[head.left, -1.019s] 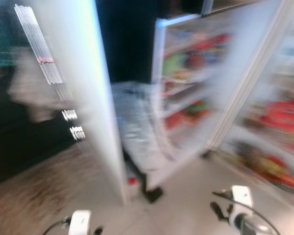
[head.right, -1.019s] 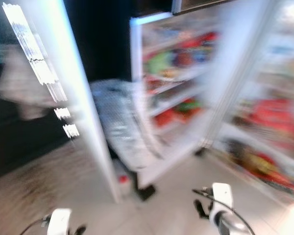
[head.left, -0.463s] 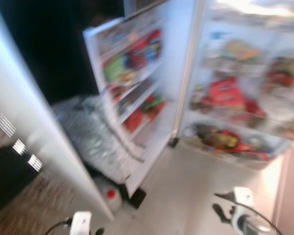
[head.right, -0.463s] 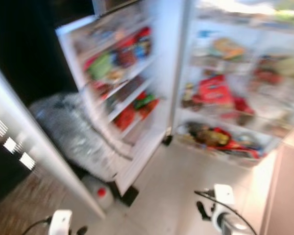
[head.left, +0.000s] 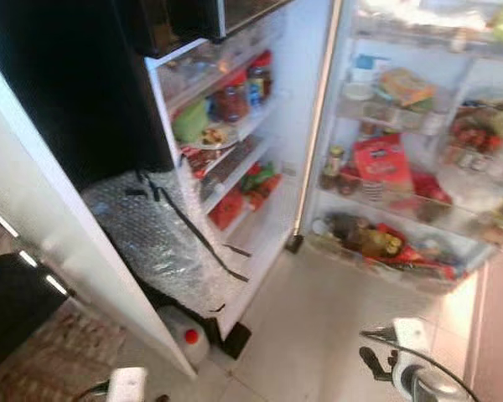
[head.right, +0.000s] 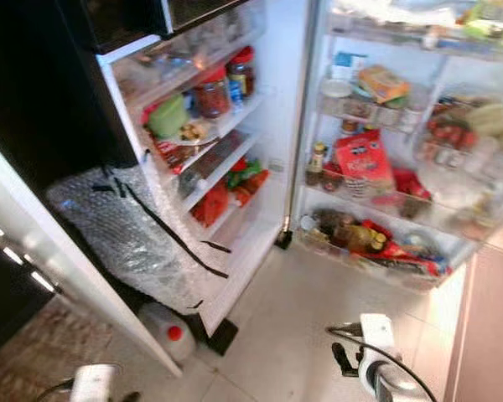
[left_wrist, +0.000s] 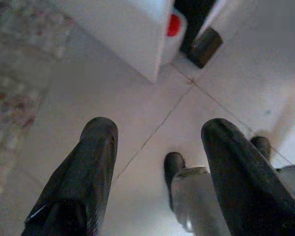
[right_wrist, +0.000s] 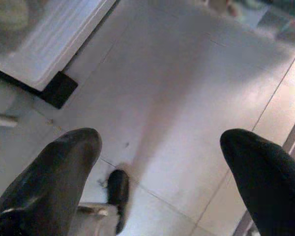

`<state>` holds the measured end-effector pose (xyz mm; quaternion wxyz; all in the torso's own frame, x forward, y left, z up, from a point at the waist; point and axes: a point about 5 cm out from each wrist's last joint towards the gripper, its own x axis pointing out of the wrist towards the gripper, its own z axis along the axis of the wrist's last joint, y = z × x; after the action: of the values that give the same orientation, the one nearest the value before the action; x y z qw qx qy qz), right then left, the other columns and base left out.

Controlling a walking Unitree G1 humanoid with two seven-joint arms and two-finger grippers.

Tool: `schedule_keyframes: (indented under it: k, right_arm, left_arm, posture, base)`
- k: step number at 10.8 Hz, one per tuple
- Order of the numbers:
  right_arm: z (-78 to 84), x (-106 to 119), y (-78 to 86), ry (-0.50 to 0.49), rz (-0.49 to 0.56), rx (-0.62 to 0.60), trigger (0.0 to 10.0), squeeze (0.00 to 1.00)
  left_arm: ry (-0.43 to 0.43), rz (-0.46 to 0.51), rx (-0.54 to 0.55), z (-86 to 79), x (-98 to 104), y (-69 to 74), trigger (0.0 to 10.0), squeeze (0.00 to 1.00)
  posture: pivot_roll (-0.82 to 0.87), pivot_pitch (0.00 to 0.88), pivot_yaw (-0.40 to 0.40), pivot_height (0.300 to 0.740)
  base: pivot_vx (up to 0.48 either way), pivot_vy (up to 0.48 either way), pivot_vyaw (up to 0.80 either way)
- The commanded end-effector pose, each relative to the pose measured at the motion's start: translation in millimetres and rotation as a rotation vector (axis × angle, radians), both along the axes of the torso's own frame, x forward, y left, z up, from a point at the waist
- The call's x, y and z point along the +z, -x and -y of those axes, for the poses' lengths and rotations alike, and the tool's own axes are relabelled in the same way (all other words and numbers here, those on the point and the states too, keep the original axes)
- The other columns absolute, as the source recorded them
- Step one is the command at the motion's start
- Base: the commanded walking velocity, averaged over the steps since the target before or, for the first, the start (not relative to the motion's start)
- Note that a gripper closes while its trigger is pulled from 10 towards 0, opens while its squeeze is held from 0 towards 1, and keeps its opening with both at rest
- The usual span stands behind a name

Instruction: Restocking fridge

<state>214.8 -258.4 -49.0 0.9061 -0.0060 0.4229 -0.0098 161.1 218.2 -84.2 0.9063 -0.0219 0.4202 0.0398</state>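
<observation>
The fridge stands open beyond both claws, its shelves crowded with packets and jars. Its cabinet, ahead of the left claw, carries jars and a bubble-wrap sheet. A red-capped white jug sits just beyond that claw. The right claw hangs over pale floor tiles.

Head cams look down at open fridge and tile floor; wrist cams face floor close, sharing door's bottom corner.

Fridge contents blurred; top cut off.
</observation>
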Motion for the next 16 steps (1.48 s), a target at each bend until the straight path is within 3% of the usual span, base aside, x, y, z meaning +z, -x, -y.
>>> schedule_keyframes:
  k: [1,2,3,6,8,9,10,11,15,16]
  right_arm:
    - [0.2,1.1,-1.4,-0.011,0.024,-0.027,10.0,0.00]
    - [-1.7,1.2,-2.2,-0.043,0.043,-0.052,10.0,0.00]
    - [-3.9,2.0,-3.9,-0.038,0.040,-0.002,10.0,0.00]
    - [-4.8,5.1,-7.5,-0.055,0.096,-0.018,10.0,0.00]
    - [1.6,1.8,-2.3,-0.068,0.121,-0.279,10.0,0.00]
    - [2.9,0.4,-0.1,-0.074,0.111,-0.319,10.0,0.00]
    - [3.1,0.7,-0.4,-0.056,0.093,-0.263,10.0,0.00]
    - [4.8,2.1,-1.0,-0.043,0.130,-0.313,10.0,0.00]
    - [18.5,6.5,8.1,0.180,0.215,-0.647,10.0,0.00]
    - [29.5,6.8,26.0,0.252,0.271,-0.713,10.0,0.00]
  left_arm:
    - [0.002,-0.038,-0.005,-2.5,-2.3,4.4,10.0,0.00]
    - [-0.005,-0.050,-0.030,-2.5,-2.4,4.0,10.0,0.00]
    - [-0.032,-0.063,-0.151,1.8,-2.8,4.0,10.0,0.00]
    - [-0.028,-0.031,-0.084,-3.6,2.0,-5.1,10.0,0.00]
    - [-0.020,-0.019,-0.075,-1.2,2.5,-6.9,10.0,0.00]
    - [-0.019,-0.022,-0.072,-0.2,1.5,-5.0,10.0,0.00]
    - [-0.019,-0.031,-0.084,0.9,0.1,-2.0,10.0,0.00]
    - [-0.016,-0.021,-0.059,0.2,0.3,-1.9,10.0,0.00]
    - [-0.023,-0.031,-0.047,-3.2,-1.1,3.1,10.0,0.00]
    - [-0.025,-0.032,-0.043,-4.3,-1.1,3.6,10.0,0.00]
  posture:
    - [-0.07,0.006,0.055,0.740]
    - [-0.09,0.008,0.056,0.740]
    - [-0.10,0.008,0.060,0.740]
    - [-0.11,0.019,0.058,0.740]
    - [-0.12,0.032,0.063,0.740]
    - [-0.11,0.033,0.062,0.740]
    - [-0.10,0.034,0.057,0.740]
    - [-0.10,0.035,0.054,0.740]
    - [-0.12,0.026,0.061,0.740]
    - [-0.12,0.016,0.071,0.740]
  base:
    - [0.000,0.000,0.00]
    - [0.000,0.000,0.00]
    - [0.000,0.000,0.00]
    - [0.000,0.000,0.00]
    - [0.000,0.000,0.00]
    - [0.000,0.000,0.00]
    - [0.000,0.000,0.00]
    - [0.000,0.000,0.00]
    - [0.000,0.000,0.00]
    - [0.000,0.000,0.00]
